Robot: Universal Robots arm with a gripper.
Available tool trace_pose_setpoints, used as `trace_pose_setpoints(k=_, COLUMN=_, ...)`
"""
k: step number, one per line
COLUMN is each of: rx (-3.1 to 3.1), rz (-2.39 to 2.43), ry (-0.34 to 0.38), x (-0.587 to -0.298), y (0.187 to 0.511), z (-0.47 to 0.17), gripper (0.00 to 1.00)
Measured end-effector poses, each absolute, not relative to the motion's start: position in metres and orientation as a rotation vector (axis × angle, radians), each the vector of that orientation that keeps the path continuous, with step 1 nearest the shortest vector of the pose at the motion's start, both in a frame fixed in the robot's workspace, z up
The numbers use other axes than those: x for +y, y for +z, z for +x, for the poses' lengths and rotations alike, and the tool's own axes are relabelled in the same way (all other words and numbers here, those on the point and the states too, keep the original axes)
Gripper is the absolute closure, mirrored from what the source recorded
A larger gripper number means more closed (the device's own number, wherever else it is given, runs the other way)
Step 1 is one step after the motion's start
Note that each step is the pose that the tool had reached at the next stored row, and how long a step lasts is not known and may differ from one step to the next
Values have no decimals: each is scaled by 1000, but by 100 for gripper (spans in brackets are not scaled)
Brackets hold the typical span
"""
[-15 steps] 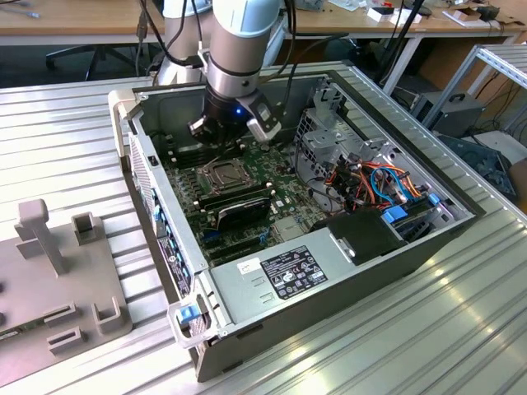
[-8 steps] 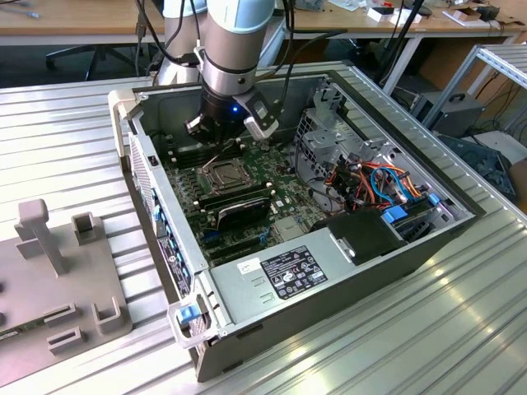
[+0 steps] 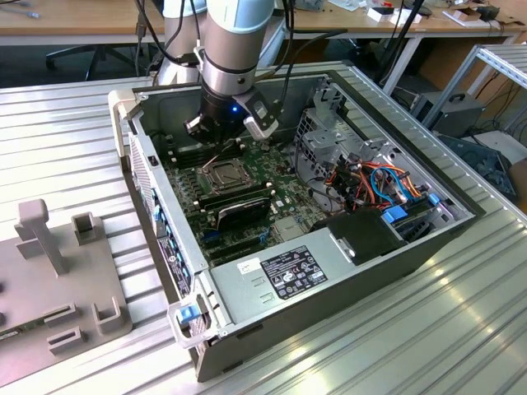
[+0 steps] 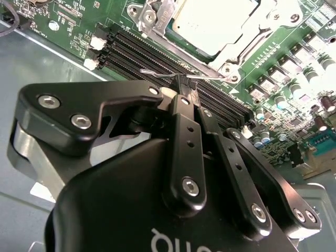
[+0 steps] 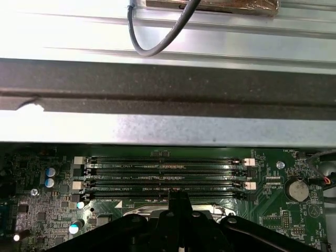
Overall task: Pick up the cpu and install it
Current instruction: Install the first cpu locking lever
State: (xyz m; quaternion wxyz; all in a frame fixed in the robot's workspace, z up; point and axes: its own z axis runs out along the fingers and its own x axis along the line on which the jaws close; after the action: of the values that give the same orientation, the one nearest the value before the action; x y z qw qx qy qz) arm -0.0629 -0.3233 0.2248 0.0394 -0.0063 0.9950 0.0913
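1. Silver-grey and square, the cpu (image 4: 212, 23) lies in its socket on the green board (image 4: 68, 21). A metal frame (image 4: 239, 50) rings it in the second wrist view.
2. The black pincer (image 4: 185, 86) is narrow, its two fingers (image 4: 184, 131) meeting tip to tip in both wrist views (image 5: 178, 195).
3. Its tips sit at a thin wire lever (image 4: 157, 73) that sticks out from a corner of the frame. I cannot tell whether the wire is pinched between them.
4. The cpu is apart from the pincer, just beyond that lever.
5. Long black memory slots (image 5: 165, 178) run side by side next to the socket, close to the tips.
6. In the exterior view the arm reaches down into an open computer case (image 3: 165, 214), with the pincer (image 3: 222, 144) low over the board.
7. The case rests on a ribbed metal desk (image 3: 66, 123). A grey fixture block (image 3: 49, 271) sits on the exterior view's left.
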Motion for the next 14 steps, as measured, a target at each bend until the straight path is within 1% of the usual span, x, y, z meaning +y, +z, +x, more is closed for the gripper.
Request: trace_pose_setpoints(k=14, rx=3050, rz=-19, ry=280, x=-320, y=223, z=-61, gripper=89)
